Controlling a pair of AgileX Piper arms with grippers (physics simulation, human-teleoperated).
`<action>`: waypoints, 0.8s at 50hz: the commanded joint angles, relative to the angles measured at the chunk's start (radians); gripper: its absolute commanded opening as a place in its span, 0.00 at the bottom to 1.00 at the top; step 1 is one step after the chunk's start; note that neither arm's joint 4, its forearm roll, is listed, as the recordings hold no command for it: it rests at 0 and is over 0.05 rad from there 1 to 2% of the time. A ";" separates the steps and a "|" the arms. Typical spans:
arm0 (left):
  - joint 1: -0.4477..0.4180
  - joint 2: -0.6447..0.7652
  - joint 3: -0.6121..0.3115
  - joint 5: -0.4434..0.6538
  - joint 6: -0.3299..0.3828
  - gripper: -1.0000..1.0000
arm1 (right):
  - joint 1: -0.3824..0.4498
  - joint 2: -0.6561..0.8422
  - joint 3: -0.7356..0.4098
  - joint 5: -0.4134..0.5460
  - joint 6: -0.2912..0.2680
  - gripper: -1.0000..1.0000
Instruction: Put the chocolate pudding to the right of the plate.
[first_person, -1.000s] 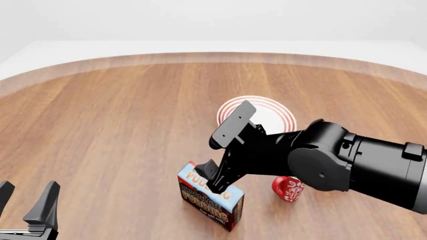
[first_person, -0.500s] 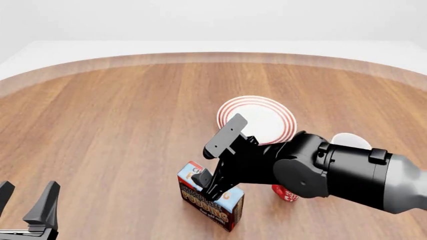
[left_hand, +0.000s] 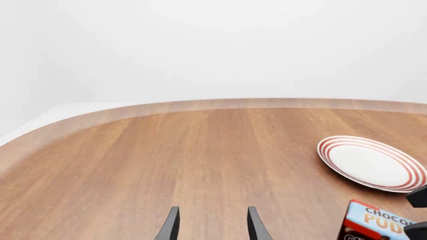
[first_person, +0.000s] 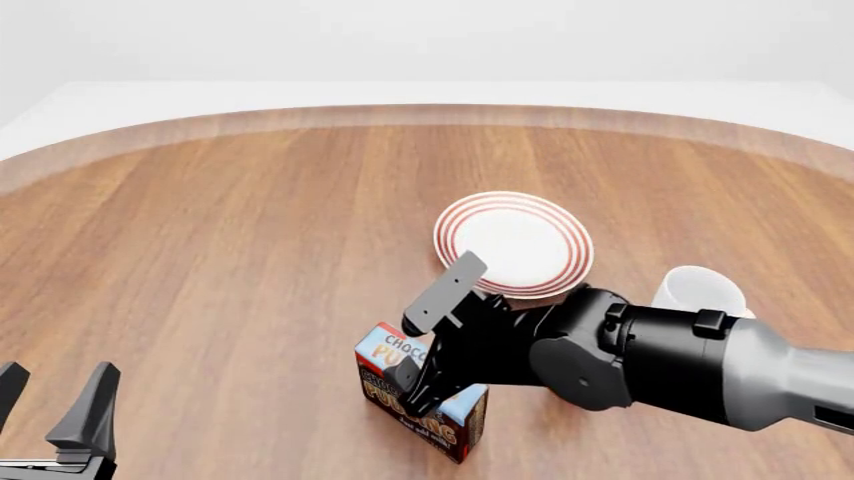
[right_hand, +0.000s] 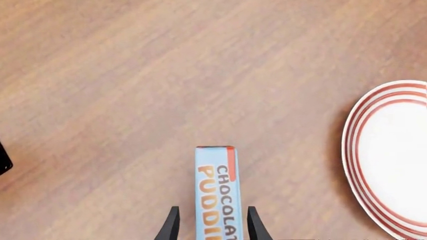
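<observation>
Left wrist view: your left gripper (left_hand: 211, 227) hangs released over bare bench (left_hand: 167, 155), fingers apart with nothing between them. The plate (left_hand: 372, 163) lies well off to one side and a corner of the chocolate pudding (left_hand: 377, 226) shows at the frame edge. Leave this arm parked; it has no part in this step.

Front view: the chocolate pudding (first_person: 416, 392) stands on the bench in front of the plate (first_person: 514, 243) and a little to its left. Your right gripper (first_person: 416, 380) is down on the carton's top. A white mug (first_person: 702, 292) sits to the right of the plate, so the landing spot is likely tight.

Right wrist view: the right gripper's fingers (right_hand: 171, 226) straddle the carton's narrow blue top (right_hand: 217, 192), which sits centred between them with a sliver of gap each side, so not yet clenched. Sink a little lower before squeezing, close evenly, and lift straight up so the tall carton doesn't tip.
</observation>
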 joint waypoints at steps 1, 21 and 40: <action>0.000 0.000 0.000 0.000 0.000 1.00 | 0.003 0.023 0.022 -0.027 0.029 1.00; 0.000 0.000 0.000 0.000 0.000 1.00 | -0.039 0.069 0.069 -0.090 0.057 1.00; 0.000 0.000 0.000 0.000 0.000 1.00 | -0.065 0.089 0.073 -0.109 0.034 0.00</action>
